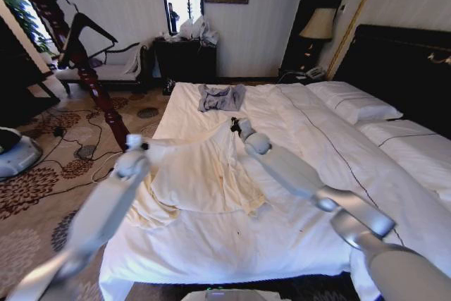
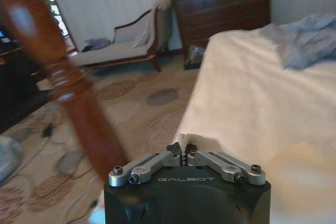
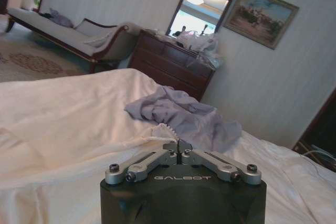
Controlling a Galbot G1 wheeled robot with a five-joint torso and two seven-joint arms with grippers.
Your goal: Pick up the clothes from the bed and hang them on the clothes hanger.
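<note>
The clothes, a cream long-sleeved shirt (image 1: 201,174), lie spread on the left half of the bed (image 1: 296,230), partly rumpled near the bed's left edge. My left gripper (image 1: 134,143) is at the shirt's left upper corner, by the bed's edge. In the left wrist view it (image 2: 182,156) is shut on a fold of pale fabric (image 2: 182,141). My right gripper (image 1: 235,127) is at the shirt's far right corner, shut on its edge (image 3: 164,129). The black clothes hanger (image 1: 88,26) hangs on the wooden post at the far left.
A reddish-brown turned post (image 1: 84,68) slants close to my left arm (image 2: 68,93). A blue-grey garment (image 1: 220,96) lies farther up the bed. Pillows (image 1: 356,103) and the dark headboard (image 1: 402,68) are on the right. A chaise (image 1: 106,68), dresser (image 1: 184,58) and patterned carpet lie beyond.
</note>
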